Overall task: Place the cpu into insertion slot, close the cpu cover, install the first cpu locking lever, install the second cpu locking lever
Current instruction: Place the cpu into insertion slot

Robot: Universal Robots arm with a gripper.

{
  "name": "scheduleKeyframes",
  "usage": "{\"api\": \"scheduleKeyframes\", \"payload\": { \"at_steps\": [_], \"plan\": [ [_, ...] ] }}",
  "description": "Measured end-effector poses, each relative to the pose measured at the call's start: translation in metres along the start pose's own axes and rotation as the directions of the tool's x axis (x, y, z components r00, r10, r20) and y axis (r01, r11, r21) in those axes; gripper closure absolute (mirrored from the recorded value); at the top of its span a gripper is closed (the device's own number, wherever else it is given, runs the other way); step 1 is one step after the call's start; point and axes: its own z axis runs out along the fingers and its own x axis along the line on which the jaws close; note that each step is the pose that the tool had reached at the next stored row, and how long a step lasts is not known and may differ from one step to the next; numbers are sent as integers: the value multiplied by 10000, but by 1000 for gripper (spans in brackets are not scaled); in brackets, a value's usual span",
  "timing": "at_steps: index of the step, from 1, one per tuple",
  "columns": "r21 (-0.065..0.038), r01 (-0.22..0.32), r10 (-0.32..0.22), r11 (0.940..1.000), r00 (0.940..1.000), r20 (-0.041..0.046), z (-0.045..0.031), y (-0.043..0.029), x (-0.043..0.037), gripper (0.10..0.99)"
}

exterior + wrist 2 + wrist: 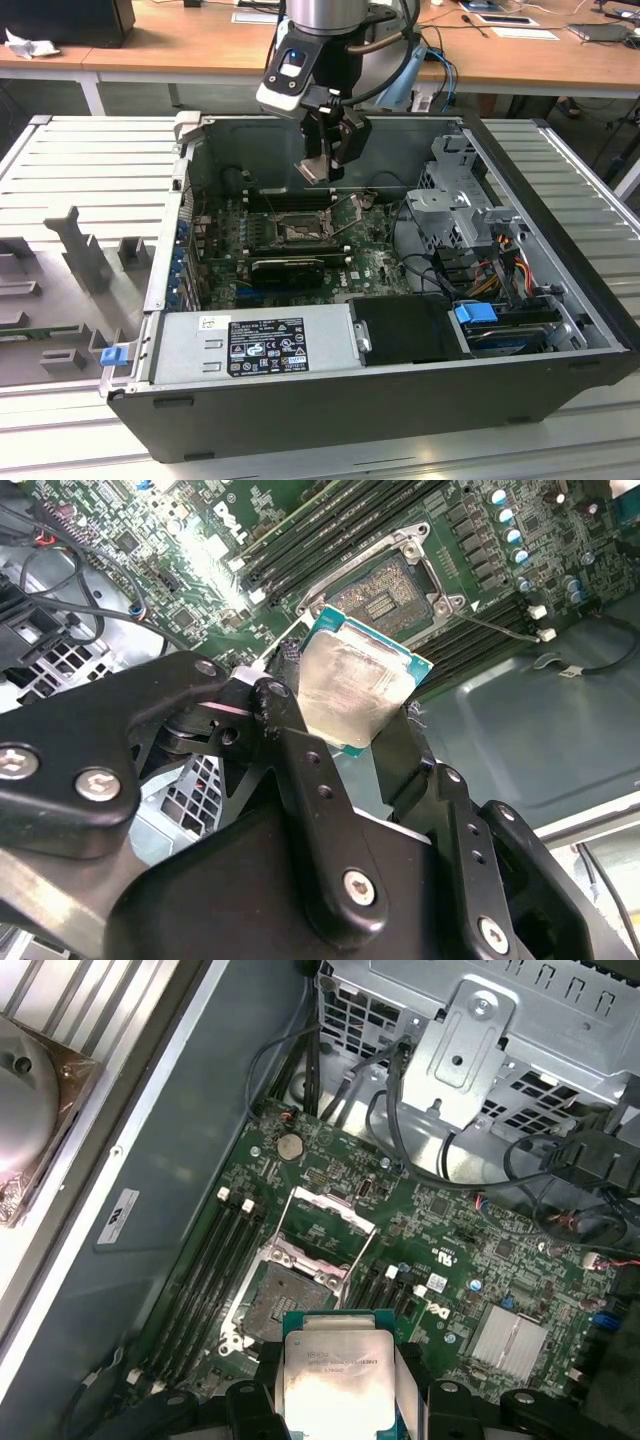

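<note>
Progress: step 1 of 4 underway, none finished by my read. Cpu (pixel 355 695) not seated yet, held up in the air by the gripper (pixel 350 708). Socket (pixel 388 588) bare, contact field exposed in both wrist views. Cover (pixel 322 1222) swung up on its hinge, standing at one side of socket, window empty. One thin lever (pixel 500 627) looks unlatched, angled out beside socket. 2nd lever: can't pick it out for sure. So left to do: seat cpu, shut cover, both levers.

Jaws: clamped on cpu, one of the fingers (pixel 300 760) on each of two opposite edges. Metal top faces the wrist cams, green rim shows round it. Grip looks square, cpu not skewed btw fingers.

Pose: arm drops in from above the case (pixel 400 400) far wall in the exterior view. Wrist pointing down, tool close to plumb, so cpu prob. near parallel to socket (judgement). Cpu hangs over the board (pixel 470 1260), roughly above socket, apart from it, no contact w/ cover or lever. Exact offset can't tell.

Setting: case lies open, side panel off, about mid desk (pixel 80 170). Socket near mid-board, toward case's far wall
</note>
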Motion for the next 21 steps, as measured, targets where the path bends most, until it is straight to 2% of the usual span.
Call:
{"api": "scheduleKeyframes", "payload": {
  "at_steps": [11, 14, 16, 21],
  "plan": [
    [-8, -371, 371, 9993, 9993, 33, 21, -2, 0, 557],
    [-18, -810, 810, 9967, 9967, 71, 45, -5, -1, 557],
    [-28, -1191, 1191, 9929, 9928, 102, 68, -9, 0, 557],
    [-34, -1435, 1436, 9896, 9896, 124, 104, -25, 5, 557]
  ]
}}
